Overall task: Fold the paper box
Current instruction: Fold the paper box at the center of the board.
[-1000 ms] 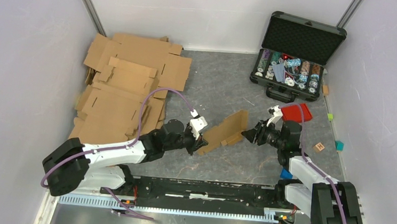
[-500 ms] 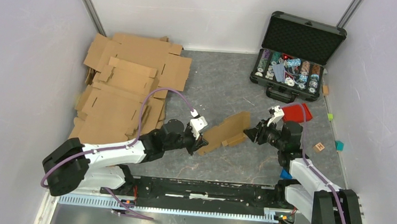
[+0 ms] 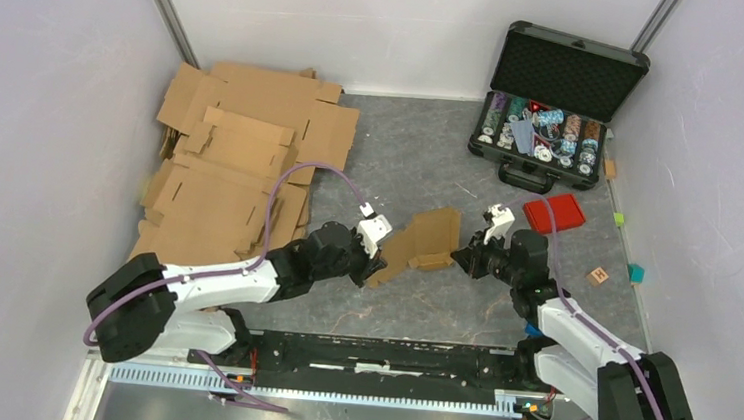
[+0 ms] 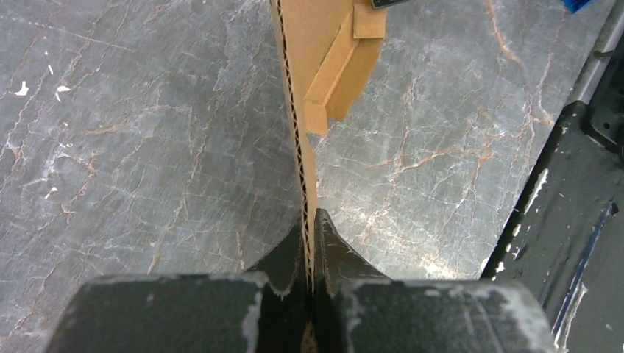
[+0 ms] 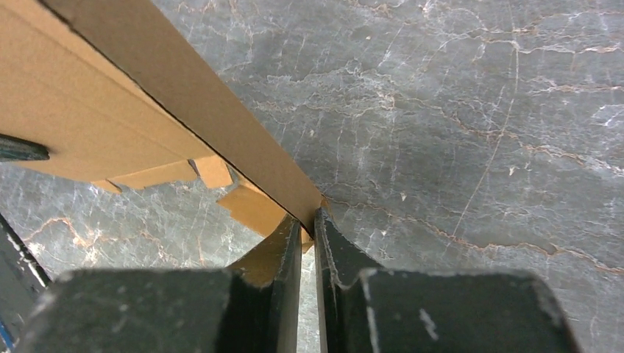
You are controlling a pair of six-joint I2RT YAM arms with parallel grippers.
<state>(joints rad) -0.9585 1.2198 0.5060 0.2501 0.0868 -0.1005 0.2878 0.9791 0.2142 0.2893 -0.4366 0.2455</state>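
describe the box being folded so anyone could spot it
On the grey table, look right of the cardboard pile. The box is the small brown piece pinched between the left hand and right hand, apart from that pile.

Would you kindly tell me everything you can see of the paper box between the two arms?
The paper box is plain brown corrugated cardboard, its fluted edge showing. It is not yet a box: a mostly flat blank with small flaps bent off one side. It is held on edge over the grey marbled table. The left gripper is clamped on one end; the right gripper pinches a corner of the other end.
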